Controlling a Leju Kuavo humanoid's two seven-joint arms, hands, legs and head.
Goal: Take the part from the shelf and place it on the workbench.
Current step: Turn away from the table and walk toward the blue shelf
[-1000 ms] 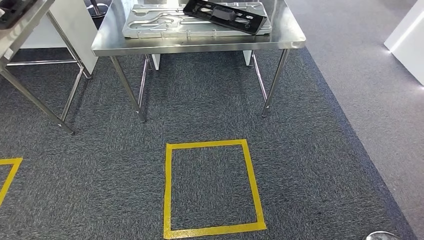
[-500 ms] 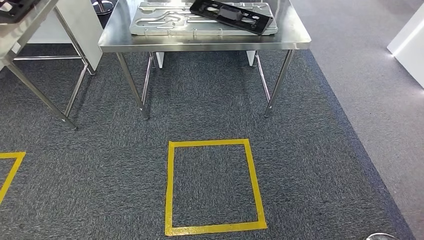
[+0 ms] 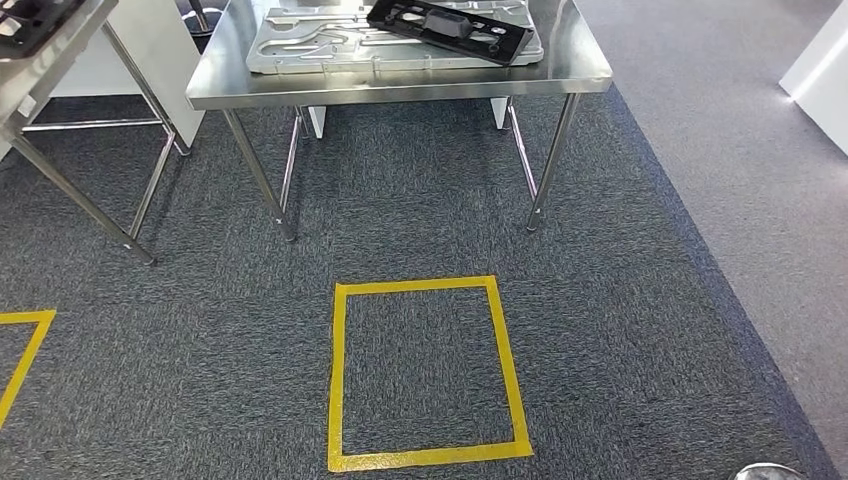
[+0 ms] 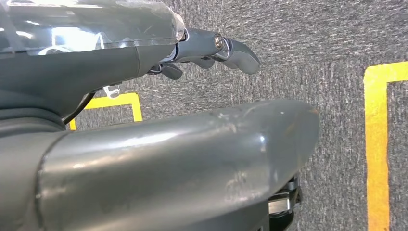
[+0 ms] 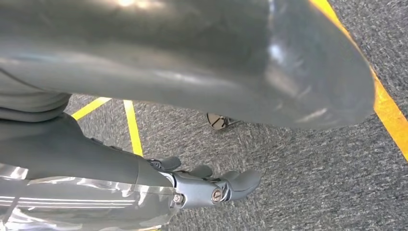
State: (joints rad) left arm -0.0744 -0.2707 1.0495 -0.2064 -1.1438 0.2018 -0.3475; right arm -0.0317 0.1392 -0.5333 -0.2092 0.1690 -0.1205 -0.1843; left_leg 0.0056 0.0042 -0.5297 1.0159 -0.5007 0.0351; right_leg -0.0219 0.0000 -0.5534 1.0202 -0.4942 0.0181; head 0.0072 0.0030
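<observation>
A long black part lies tilted across a silver pressed panel on the steel workbench straight ahead. At the far left, another dark part rests on a second steel stand. Both arms hang down over the carpet. My left hand holds nothing, its dark fingers stretched out apart from the thumb. My right hand is likewise empty, its fingers loosely extended.
A yellow tape rectangle marks the dark carpet in front of the workbench, and a second tape corner shows at the left edge. Lighter grey floor runs along the right, with a white cabinet at its far side.
The whole head picture sways slightly right and then back left, so the camera has moved. The parts on the workbench keep their places. No hand has taken hold of anything.
</observation>
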